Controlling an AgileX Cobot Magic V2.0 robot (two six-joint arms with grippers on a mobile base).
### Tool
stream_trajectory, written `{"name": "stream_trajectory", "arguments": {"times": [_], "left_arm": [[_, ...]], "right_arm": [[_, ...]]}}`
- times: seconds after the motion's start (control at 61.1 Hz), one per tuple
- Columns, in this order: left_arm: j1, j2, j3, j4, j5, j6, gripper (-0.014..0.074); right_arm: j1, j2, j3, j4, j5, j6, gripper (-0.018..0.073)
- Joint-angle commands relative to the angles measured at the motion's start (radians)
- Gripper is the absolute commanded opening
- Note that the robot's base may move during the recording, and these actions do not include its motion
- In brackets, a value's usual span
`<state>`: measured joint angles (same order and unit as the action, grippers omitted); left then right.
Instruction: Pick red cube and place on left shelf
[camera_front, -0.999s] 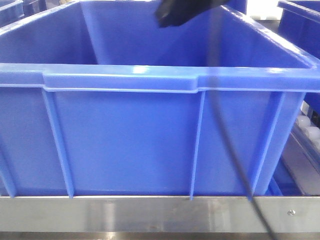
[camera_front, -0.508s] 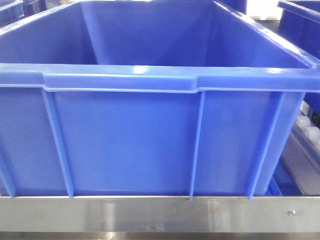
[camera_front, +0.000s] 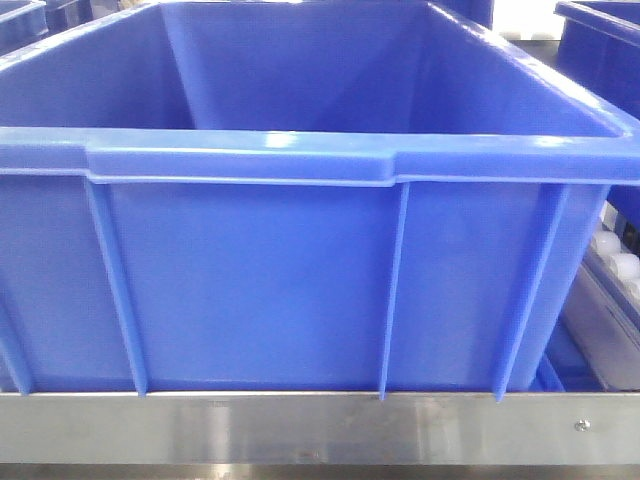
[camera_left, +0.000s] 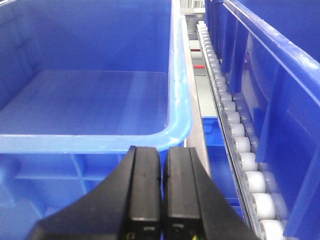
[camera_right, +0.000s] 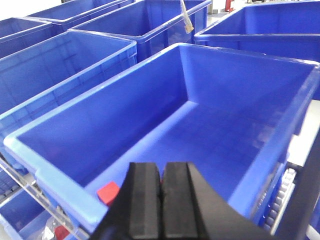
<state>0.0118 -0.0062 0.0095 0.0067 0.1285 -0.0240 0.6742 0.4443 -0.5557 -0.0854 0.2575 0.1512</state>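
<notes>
Red cube (camera_right: 108, 193) inside crate (camera_right: 210, 150) (near corner); both end effectors (camera_right: 161, 210) (camera_left: 161, 195) closed, empty, above.

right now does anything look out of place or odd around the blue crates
One thing: a small bright red cube sits inside the deep blue plastic crate, against its near wall, partly hidden by the shut right gripper. A loose pale cable end dangles over a farther crate.

glossy plastic crate (camera_front: 300, 260), brushed-steel rail (camera_front: 300, 428)
</notes>
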Motion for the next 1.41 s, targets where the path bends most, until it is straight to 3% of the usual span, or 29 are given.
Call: {"name": "stream_trajectory", "arguments": {"times": [0.0,0.622,0.802,0.982,1.146,1.261,1.392], "left_arm": [[-0.006,-0.015,0.023,-0.007,-0.089,-0.001,0.0102],[-0.006,-0.015,0.023,-0.007,-0.089,-0.001,0.0102],[-0.006,-0.015,0.023,-0.007,-0.089,-0.001,0.0102],[-0.006,-0.015,0.023,-0.007,-0.089,-0.001,0.0102],[-0.006,-0.015,0.023,-0.007,-0.089,-0.001,0.0102],[-0.006,-0.015,0.023,-0.007,-0.089,-0.001,0.0102],[-0.006,-0.015,0.023,-0.007,-0.089,-0.001,0.0102]], "right_arm": [[0.0,-0.014,-0.026,-0.014,-0.052,-0.008,0.0057],[-0.024,-0.021,-0.009,-0.014,-0.041,-0.008,0.0057],[-0.196,-0.104,0.09,0.008,-0.045,-0.008,0.0057],[-0.433,-0.241,0.253,0.01,-0.059,-0.008,0.0057],[-0.605,-0.348,0.381,0.016,-0.102,-0.008,0.0057],[-0.673,-0.406,0.45,0.016,-0.155,-0.011,0.0057],[-0.699,-0.48,0.513,0.027,-0.217,-0.034,0.0057]]}}
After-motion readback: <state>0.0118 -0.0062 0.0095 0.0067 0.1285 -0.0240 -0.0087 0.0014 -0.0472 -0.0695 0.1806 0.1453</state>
